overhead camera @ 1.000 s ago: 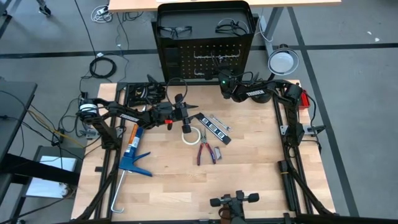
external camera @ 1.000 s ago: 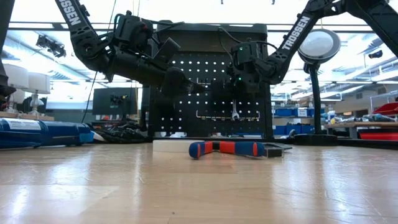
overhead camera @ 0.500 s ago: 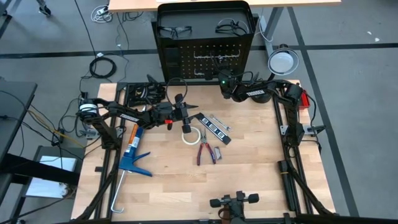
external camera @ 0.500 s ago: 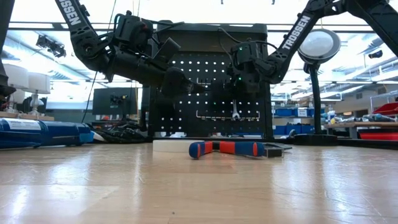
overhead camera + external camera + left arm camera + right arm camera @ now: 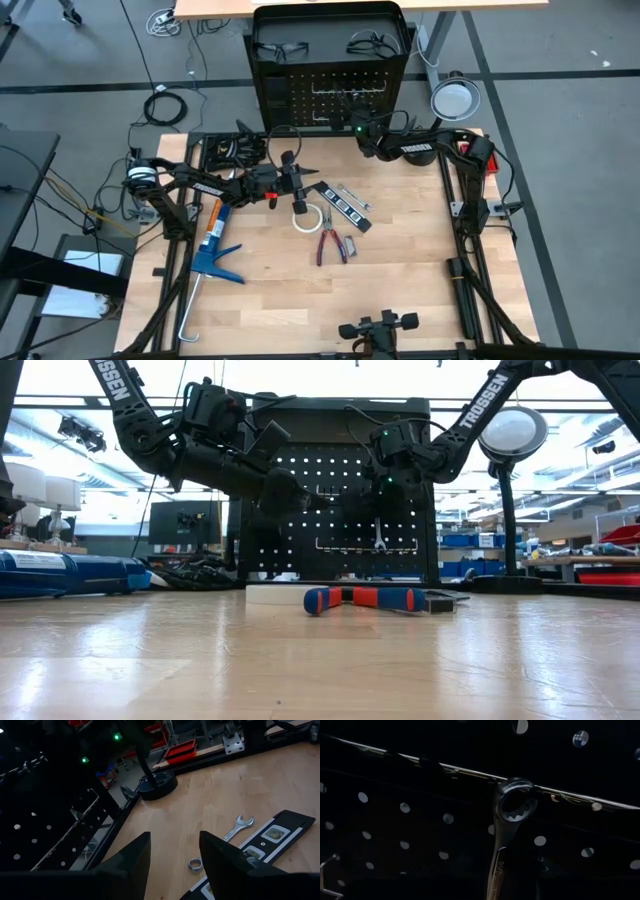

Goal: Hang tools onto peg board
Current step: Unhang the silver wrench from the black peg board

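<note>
Hanging by its ring end from a thin silver rail, a wrench (image 5: 507, 827) fills the right wrist view against the dark peg board (image 5: 410, 820); only this close view shows the ring hooked over the rail, and it shows no fingers touching the tool. From above, the right gripper (image 5: 358, 130) sits right at the board's face, yet whether its jaws are parted or closed on anything cannot be told there. The low view adds the same wrench (image 5: 378, 538) dangling straight down below that gripper. The left gripper (image 5: 308, 182) hovers over the table (image 5: 400, 280) above the white tape roll (image 5: 305, 217); its own wrist view shows two dark fingers (image 5: 132, 862) spread apart with nothing between them. That view also shows a second wrench (image 5: 239, 826) lying flat beside the black bar with pale windows (image 5: 270, 837). Red-handled pliers (image 5: 331, 244) lie mid-table, and two safety glasses (image 5: 281, 48) rest on top of the board's frame, seen only from above.
</note>
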